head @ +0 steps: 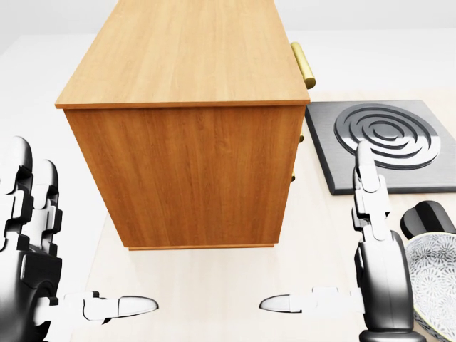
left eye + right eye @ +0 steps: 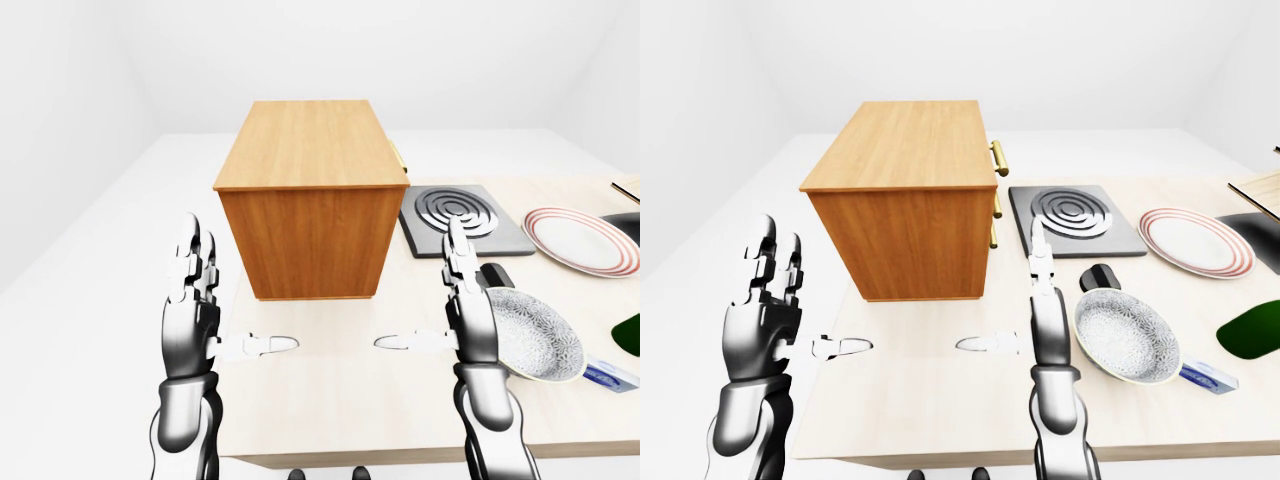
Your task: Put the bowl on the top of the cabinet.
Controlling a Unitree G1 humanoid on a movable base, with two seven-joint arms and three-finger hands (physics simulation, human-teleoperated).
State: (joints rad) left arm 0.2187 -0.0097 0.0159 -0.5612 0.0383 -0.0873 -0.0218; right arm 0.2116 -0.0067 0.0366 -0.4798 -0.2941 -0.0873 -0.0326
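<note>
Two silver three-finger hands, left hand [image 2: 190,300] and right hand [image 2: 465,315], are hovering wide open and empty in the left-eye view, apparently readying a reach, while the right-eye view is showing the patterned grey ceramic bowl [image 2: 1128,335] resting just beside the right one, to the right of the tall wooden cabinet [image 2: 905,190].

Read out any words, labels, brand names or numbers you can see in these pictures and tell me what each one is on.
No text can be read anywhere.
The small blue-and-white flat packet at the right of the right-eye view may carry print, but it is too small and blurred to read.
The wooden cabinet, the grey patterned bowl, the dark square hob and the red-rimmed white plate show no lettering.
</note>
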